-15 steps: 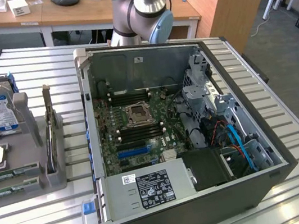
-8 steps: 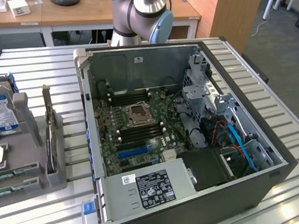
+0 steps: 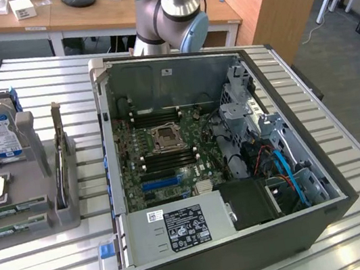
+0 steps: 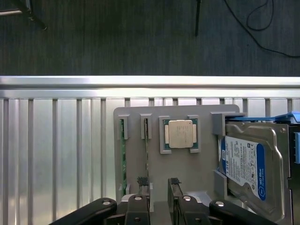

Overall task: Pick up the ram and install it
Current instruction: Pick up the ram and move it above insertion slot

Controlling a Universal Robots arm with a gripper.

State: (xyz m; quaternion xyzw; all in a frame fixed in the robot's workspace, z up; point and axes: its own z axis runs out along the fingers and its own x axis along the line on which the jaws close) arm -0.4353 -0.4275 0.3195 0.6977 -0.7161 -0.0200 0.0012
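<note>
Open end effector [image 4: 158, 183] hovered over a grey holder [image 4: 159, 164] on the counter [image 4: 56, 150], where the ram [image 4: 146, 154] stood on edge in a slot. It looked light, stiff and fragile, best pinched across its flat faces near the middle.

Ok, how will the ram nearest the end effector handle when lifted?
The ram looks a thin board on edge: probably stiff and light. Seated in a narrow slot of the gray holder, it may bind if tilted.

Ram [image 3: 6, 213] in holder [image 3: 29, 131] beside open computer case [image 3: 158, 80]
</note>
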